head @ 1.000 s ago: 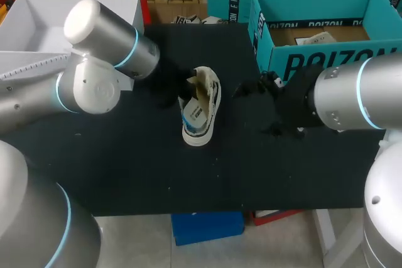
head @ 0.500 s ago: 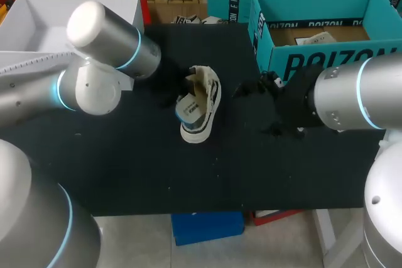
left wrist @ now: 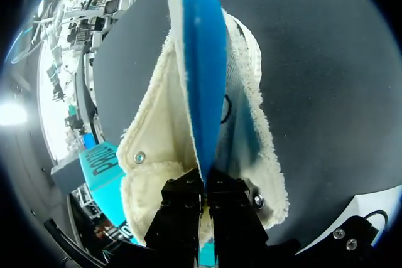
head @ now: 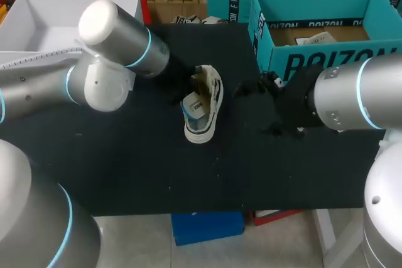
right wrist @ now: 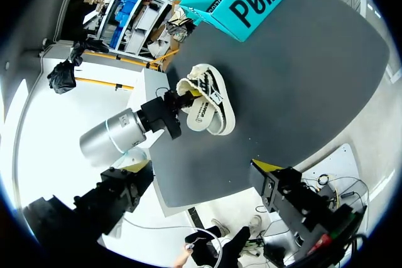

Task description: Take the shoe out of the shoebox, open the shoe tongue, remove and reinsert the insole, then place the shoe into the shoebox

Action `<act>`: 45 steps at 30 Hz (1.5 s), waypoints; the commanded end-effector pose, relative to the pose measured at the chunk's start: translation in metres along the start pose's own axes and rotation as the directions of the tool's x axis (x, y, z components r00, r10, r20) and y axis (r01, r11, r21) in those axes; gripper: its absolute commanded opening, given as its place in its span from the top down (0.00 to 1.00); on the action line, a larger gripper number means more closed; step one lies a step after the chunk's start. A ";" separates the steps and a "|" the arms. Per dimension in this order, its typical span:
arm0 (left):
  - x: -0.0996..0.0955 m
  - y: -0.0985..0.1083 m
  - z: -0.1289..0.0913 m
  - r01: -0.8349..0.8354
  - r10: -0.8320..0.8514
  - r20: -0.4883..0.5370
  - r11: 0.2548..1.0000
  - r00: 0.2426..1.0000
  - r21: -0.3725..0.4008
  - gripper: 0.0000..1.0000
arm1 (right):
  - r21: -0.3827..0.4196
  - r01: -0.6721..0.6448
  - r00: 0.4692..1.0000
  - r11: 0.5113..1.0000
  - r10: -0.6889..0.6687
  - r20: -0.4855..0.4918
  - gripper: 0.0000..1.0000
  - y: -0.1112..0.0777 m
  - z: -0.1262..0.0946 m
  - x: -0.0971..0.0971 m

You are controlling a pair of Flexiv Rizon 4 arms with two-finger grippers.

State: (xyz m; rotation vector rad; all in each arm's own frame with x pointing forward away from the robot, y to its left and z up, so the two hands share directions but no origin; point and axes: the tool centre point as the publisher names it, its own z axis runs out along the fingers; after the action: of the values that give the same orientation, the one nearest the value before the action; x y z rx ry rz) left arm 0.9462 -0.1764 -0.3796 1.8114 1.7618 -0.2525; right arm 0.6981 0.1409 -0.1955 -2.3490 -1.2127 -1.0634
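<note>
Black worktop [head: 125, 174] carries the shoe [head: 202, 108] at its middle, long axis running away from me, heel nearer. Left hand [left wrist: 204, 186] is closed on the blue insole [left wrist: 201, 61], which stretches straight ahead of it. Right hand [head: 269, 86] is well apart, beside the shoebox [head: 314, 61]; it is open.

Black table [head: 125, 174] — dark, matte surface.

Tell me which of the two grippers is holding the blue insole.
The left gripper: it pinches the blue insole, which sticks up out of the shoe. The right gripper is open and empty, away from it.
</note>
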 end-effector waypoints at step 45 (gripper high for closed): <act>-0.020 -0.062 -0.043 0.015 -0.061 0.176 0.967 0.983 0.256 0.79 | -0.112 -0.004 1.000 0.994 0.004 0.002 0.00 -0.005 0.006 0.002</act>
State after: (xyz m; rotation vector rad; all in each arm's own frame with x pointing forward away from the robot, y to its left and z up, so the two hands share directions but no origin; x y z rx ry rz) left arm 0.8768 -0.1774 -0.3533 1.8648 1.7020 -0.6693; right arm 0.6981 0.1409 -0.1954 -2.3491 -1.2127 -1.0634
